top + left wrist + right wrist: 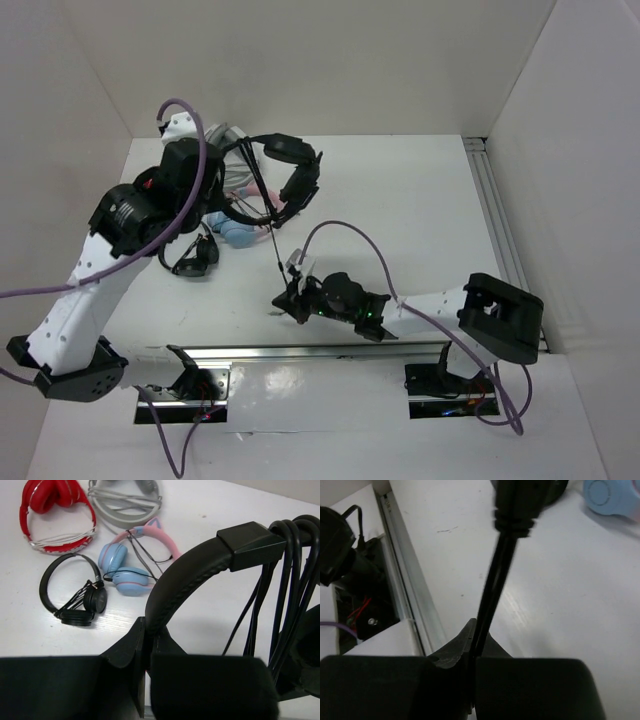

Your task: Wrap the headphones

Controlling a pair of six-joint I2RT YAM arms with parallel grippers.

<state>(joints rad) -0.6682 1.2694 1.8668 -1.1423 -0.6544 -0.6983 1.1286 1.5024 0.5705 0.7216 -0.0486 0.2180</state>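
The large black headphones (292, 170) hang above the back left of the table, and my left gripper (149, 632) is shut on their padded band (185, 577). Several turns of their thin black cable (292, 585) drape over the band beside the slider. From the ear cups the cable (272, 245) runs taut down to my right gripper (291, 296) near the front middle. In the right wrist view this gripper (476, 642) is shut on the cable (492, 590), just below a thicker moulded piece (517, 500).
Red (55, 515), grey (125, 505), pink-and-blue (132, 567) and small black (75, 597) headphones lie on the table at the left. A metal rail (330, 352) runs along the front edge, and white walls enclose the table.
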